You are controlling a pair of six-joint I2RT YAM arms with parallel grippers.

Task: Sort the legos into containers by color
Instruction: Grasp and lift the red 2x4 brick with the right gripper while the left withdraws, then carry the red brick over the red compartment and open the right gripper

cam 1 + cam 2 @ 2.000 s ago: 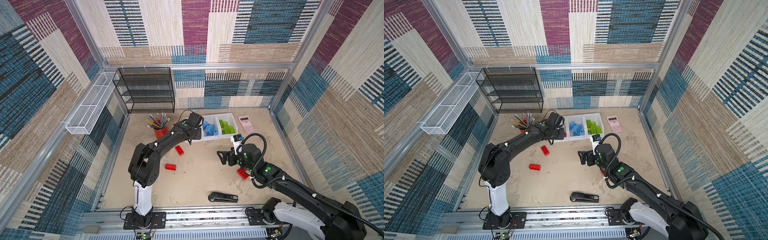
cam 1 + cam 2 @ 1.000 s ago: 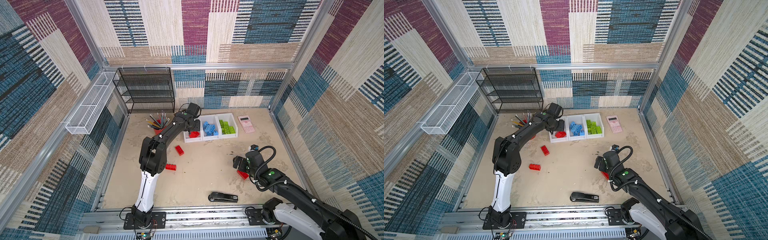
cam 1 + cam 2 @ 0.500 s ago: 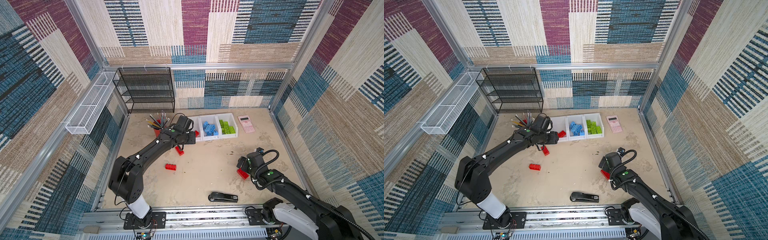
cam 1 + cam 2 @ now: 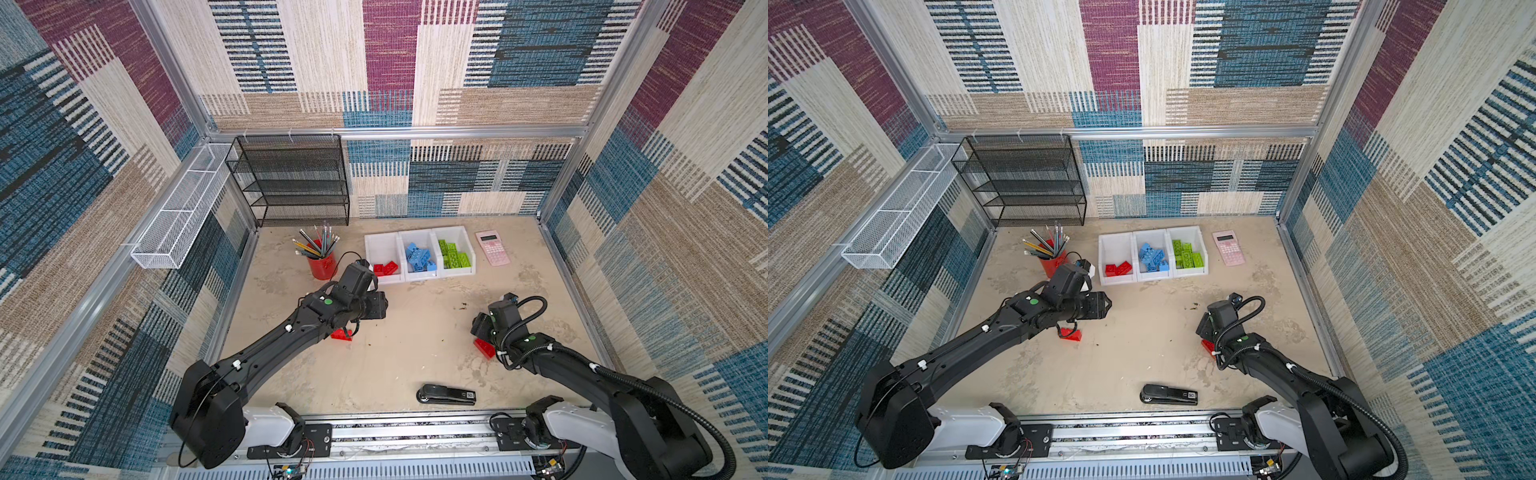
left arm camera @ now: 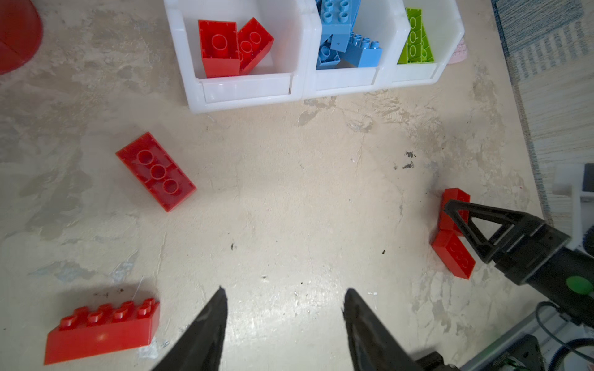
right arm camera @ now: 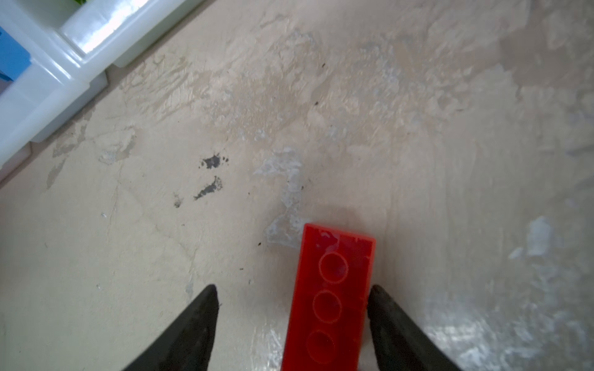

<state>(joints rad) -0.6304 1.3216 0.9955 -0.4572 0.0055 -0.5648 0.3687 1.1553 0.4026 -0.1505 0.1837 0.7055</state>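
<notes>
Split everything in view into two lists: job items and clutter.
Job: white containers, loose red legos, binned red legos, blue legos, green legos.
Clutter: pencil cup, calculator, stapler, black shelf, wire tray.

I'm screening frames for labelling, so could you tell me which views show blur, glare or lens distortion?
Right wrist view: soft overall, red brick blurred, glare on the table and containers. Left wrist view: crisp, faint sheen on the table. Both top views: sharp, but wide-angle perspective splays the walls outward.

Calculator [image 4: 492,248] lies right of containers [image 4: 419,276], stapler [image 4: 446,395] before.
</notes>
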